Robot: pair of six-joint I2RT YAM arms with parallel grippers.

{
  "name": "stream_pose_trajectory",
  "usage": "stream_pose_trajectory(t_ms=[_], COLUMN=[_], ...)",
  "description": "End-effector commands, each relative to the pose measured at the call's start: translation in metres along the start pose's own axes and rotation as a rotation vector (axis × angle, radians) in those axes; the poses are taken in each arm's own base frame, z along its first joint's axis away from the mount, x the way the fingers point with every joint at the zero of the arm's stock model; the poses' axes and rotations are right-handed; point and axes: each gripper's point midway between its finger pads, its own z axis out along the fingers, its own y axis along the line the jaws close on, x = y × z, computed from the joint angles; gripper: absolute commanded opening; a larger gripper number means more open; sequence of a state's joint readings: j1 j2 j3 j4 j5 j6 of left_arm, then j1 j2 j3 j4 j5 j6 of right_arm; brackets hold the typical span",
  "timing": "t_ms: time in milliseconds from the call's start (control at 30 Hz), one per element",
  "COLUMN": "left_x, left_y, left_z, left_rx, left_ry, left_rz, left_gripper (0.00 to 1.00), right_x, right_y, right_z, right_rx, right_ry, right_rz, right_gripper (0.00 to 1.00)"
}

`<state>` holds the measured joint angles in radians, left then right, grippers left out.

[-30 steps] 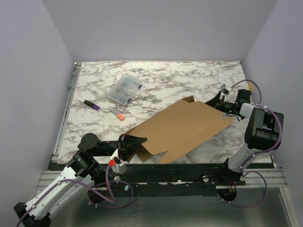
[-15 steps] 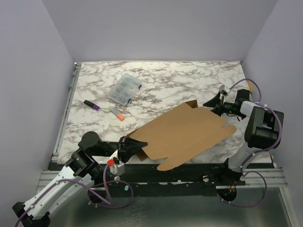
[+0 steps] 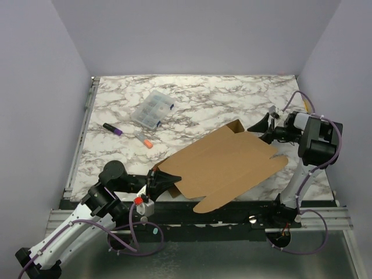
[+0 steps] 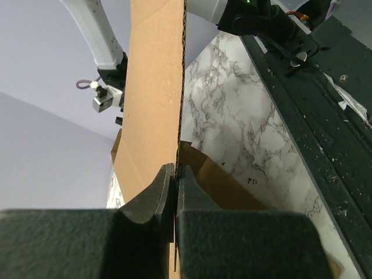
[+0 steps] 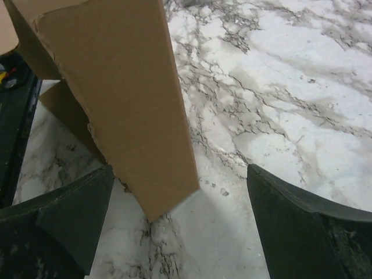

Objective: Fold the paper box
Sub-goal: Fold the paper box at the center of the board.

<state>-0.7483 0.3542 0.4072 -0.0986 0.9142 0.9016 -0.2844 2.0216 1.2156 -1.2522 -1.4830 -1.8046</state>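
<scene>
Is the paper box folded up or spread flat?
Mostly spread: the paper box is a flat sheet, near edge pinched by the left gripper, one far flap raised.

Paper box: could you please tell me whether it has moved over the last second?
Yes. The paper box has shifted toward the near edge of the table, and its front flap now overhangs that edge.

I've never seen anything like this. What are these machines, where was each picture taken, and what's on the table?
Two robot arms are bolted at the table's near edge. The wide picture looks down from above; the other two come from cameras on each wrist. The left arm has its jaws shut on an edge of the cardboard sheet, meant to become a box. The right arm's jaws stand wide open around another corner, gripping nothing. Also there: a clear plastic case, a purple marker and an orange-tipped marker.
</scene>
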Motion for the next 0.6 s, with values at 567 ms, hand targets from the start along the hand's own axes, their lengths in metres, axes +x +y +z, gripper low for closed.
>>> stream_pose_trajectory(t_ms=[567], left_x=[0.006], left_y=[-0.016], left_z=[-0.002], left_rx=[0.045], left_ry=[0.023], left_rz=[-0.068], left_gripper=[0.00], right_x=[-0.046], right_y=[-0.038], right_z=[-0.002], right_rx=[0.029], right_ry=[0.002], right_rz=[-0.113], right_gripper=[0.93])
